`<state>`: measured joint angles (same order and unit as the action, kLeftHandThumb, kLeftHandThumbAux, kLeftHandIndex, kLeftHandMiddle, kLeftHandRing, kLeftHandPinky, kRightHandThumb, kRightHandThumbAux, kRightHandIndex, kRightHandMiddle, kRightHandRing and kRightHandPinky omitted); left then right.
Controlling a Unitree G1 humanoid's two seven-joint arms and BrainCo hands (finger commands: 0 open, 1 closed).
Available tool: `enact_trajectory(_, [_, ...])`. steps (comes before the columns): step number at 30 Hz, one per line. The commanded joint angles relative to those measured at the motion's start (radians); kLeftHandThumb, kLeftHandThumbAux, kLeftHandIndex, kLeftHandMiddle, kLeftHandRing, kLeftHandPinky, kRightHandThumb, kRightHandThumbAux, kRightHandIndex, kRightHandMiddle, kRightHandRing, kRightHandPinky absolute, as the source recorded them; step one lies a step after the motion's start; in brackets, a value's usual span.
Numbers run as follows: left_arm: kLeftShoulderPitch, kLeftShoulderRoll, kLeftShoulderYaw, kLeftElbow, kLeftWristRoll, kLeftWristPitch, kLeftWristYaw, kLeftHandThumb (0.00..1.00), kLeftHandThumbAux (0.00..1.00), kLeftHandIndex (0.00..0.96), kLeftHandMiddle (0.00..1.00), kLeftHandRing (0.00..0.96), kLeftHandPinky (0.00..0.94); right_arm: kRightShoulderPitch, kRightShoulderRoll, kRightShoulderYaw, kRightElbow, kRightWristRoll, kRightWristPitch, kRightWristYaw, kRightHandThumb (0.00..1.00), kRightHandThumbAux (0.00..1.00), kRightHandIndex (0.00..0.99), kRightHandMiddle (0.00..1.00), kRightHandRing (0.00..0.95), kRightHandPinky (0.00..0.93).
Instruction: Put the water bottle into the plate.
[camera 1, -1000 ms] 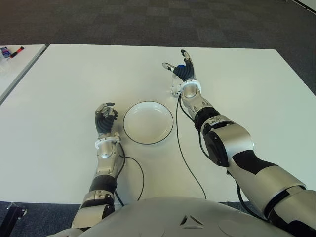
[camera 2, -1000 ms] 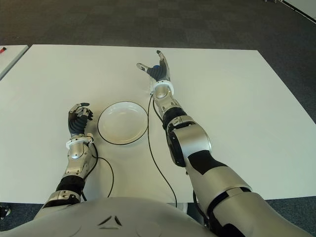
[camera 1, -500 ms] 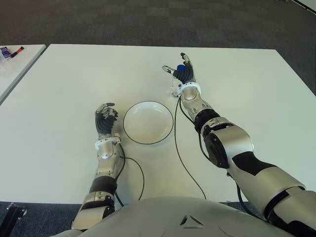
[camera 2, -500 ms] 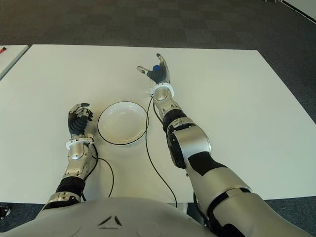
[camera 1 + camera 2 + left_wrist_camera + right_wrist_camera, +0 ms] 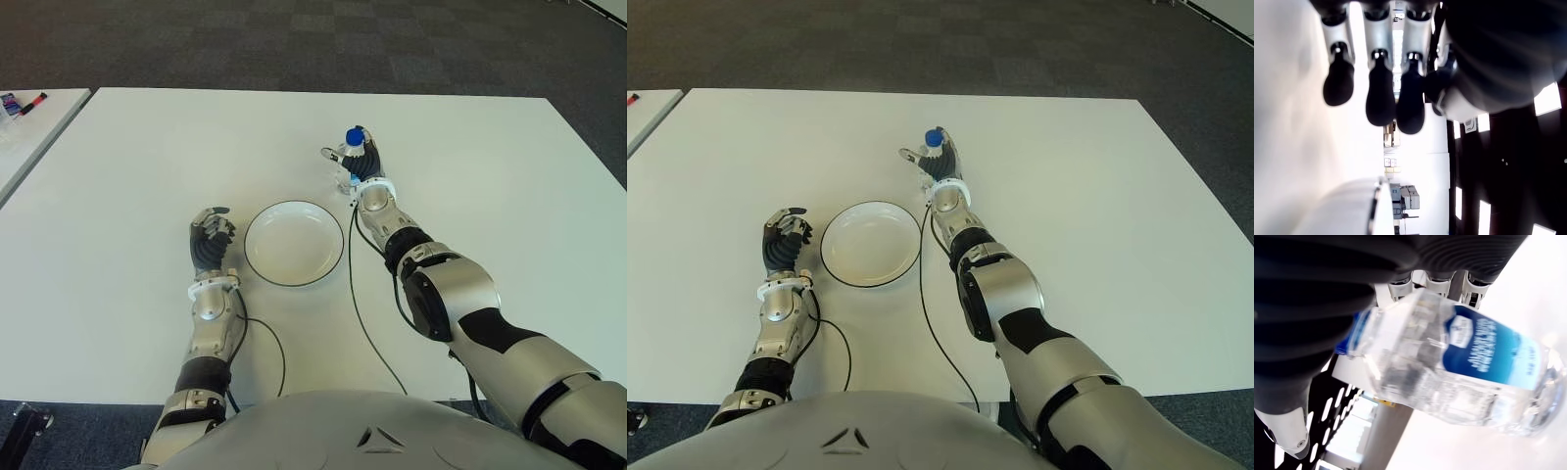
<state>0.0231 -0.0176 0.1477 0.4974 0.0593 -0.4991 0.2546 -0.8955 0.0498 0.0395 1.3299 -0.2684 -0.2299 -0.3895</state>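
A clear water bottle [image 5: 349, 157] with a blue cap and blue label stands upright on the white table [image 5: 490, 176], just beyond the right rim of the white plate [image 5: 294, 245]. My right hand [image 5: 361, 162] is open beside the bottle, fingers nearly straight, with the thumb on its left side and the cap showing above them. In the right wrist view the bottle [image 5: 1464, 362] lies against the palm. The plate holds nothing. My left hand [image 5: 210, 238] shows to the left of the plate, fingers curled on nothing.
A black cable [image 5: 351, 294] runs from the right wrist across the table past the plate's right side. A second cable [image 5: 274, 338] loops near the left forearm. Another table with markers [image 5: 24, 102] stands at far left. Dark carpet lies beyond the far edge.
The right hand's fingers, still spread, have come down beside the bottle, and its blue cap now shows above them. The left hand stays put.
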Motion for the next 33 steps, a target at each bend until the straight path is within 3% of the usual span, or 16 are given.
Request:
enact_trajectory(1, [0.025,-0.002,-0.009,-0.038,0.017,0.04,0.01,0.693,0.718,0.436,0.716,0.705,0.698,0.018,0.019,0.003,0.008,0.0,0.011,-0.001,0.24,0.636,0.052,0.038,0.049,0.097])
enact_trajectory(12, [0.049,0.004,-0.008,-0.091,0.015,0.107,0.002,0.694,0.718,0.436,0.72,0.706,0.694,0.036,0.04,0.022,-0.001,-0.007,-0.012,-0.003,0.248,0.655,0.05,0.046,0.056,0.114])
enact_trajectory(24, [0.06,-0.001,-0.004,-0.108,0.013,0.12,0.008,0.694,0.718,0.436,0.724,0.706,0.693,0.055,0.043,0.03,-0.004,-0.001,-0.046,0.024,0.252,0.653,0.04,0.048,0.068,0.127])
enact_trajectory(33, [0.062,0.001,-0.004,-0.093,0.021,0.091,0.016,0.694,0.717,0.437,0.723,0.71,0.711,0.069,0.044,0.038,-0.005,-0.007,-0.064,0.037,0.237,0.646,0.039,0.05,0.073,0.129])
